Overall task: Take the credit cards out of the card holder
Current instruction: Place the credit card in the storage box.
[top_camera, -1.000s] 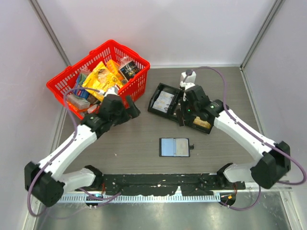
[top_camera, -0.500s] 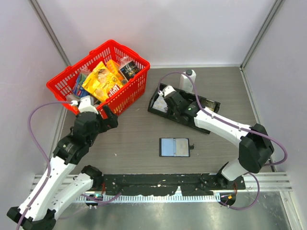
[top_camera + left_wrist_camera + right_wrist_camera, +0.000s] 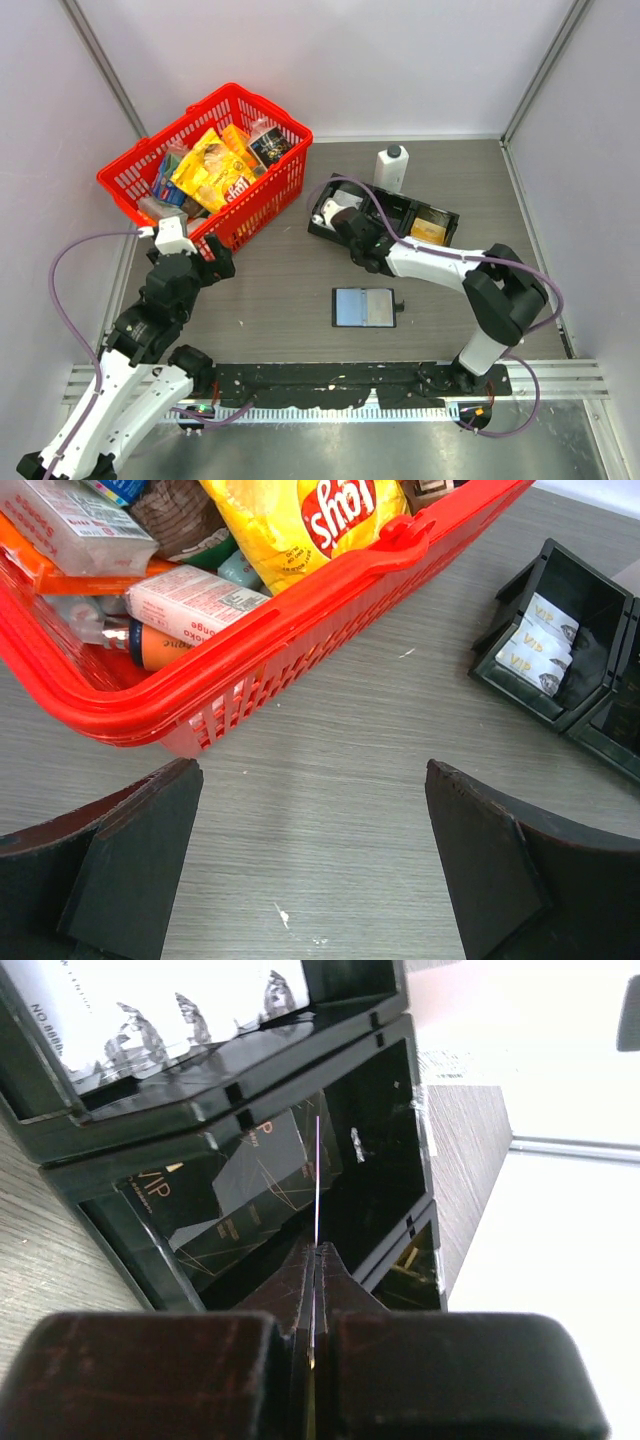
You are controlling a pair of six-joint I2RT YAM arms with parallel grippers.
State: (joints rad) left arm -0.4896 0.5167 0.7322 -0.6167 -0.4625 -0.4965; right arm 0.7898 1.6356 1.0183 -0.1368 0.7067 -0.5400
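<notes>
1. Left gripper [image 3: 310, 795]: lower left of the overhead view, just below the basket's near wall. The fingers [image 3: 130, 860] are spread wide with only bare tabletop [image 3: 280, 290] between them.
2. Red basket [image 3: 258, 205]: upper left of the overhead view, standing on the tabletop. It is packed with goods, with a yellow crisp bag [image 3: 207, 165] on top.
3. Black tray [image 3: 572, 580]: above centre and lying at a slant, with three compartments. The left compartment holds pale cards [image 3: 535, 645] printed "VIP", overlapping one another.
4. Right gripper [image 3: 315, 1252]: above centre in the overhead view, over the left half of the tray. The fingers [image 3: 420, 1380] are pressed together, pinching an edge-on card [image 3: 317, 1180] that shows only as a thin pale line running out from the tips. In the right wrist view the tips hang over the middle compartment, above dark cards [image 3: 240, 1195] lying flat there.
5. Card holder [image 3: 365, 307]: centre of the overhead view, below the tray and apart from both grippers. It lies open and flat on the tabletop, with a light blue left face, a grey right face and the snap tab at its right edge.
6. White bottle [image 3: 391, 170]: upright with a black cap, just above the tray.
7. Golden-yellow card [image 3: 428, 231]: flat in the tray's right compartment.
</notes>
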